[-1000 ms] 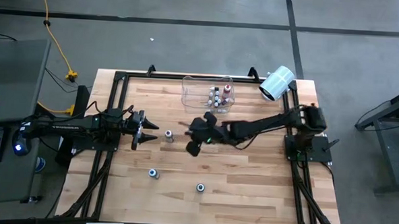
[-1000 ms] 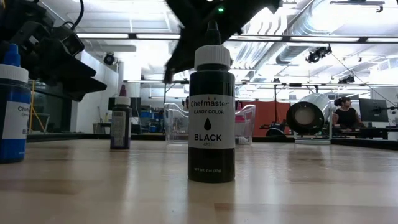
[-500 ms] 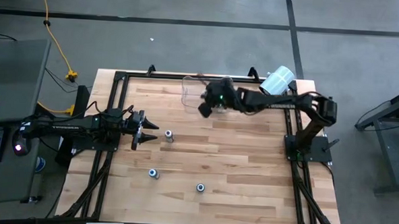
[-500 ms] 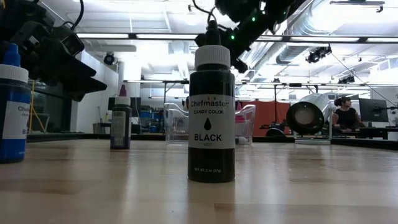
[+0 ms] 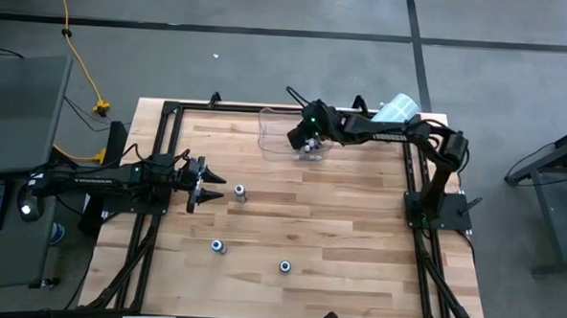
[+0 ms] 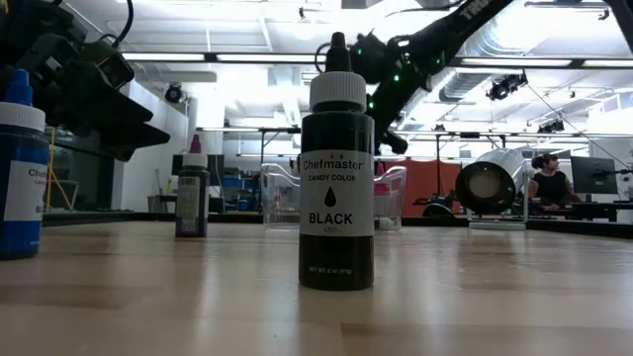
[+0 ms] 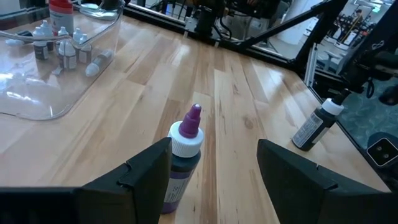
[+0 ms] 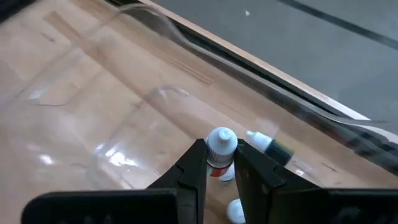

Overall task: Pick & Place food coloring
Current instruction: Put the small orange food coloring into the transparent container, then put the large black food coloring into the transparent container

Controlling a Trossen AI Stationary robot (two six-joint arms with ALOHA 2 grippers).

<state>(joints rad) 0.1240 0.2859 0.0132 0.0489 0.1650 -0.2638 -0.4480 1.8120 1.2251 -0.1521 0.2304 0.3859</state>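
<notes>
A bottle is held upright in the right gripper over the bin, apparently at its 3 o'clock end, while the left gripper is parked, jaws wide.

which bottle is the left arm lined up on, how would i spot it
On the wooden table, find the left arm's tool, open and pointing toward the middle. The bottle stands upright just ahead of its fingers. Unlike the black-labelled bottle standing farther off, it has a purple pointed tip above a white cap.
</notes>
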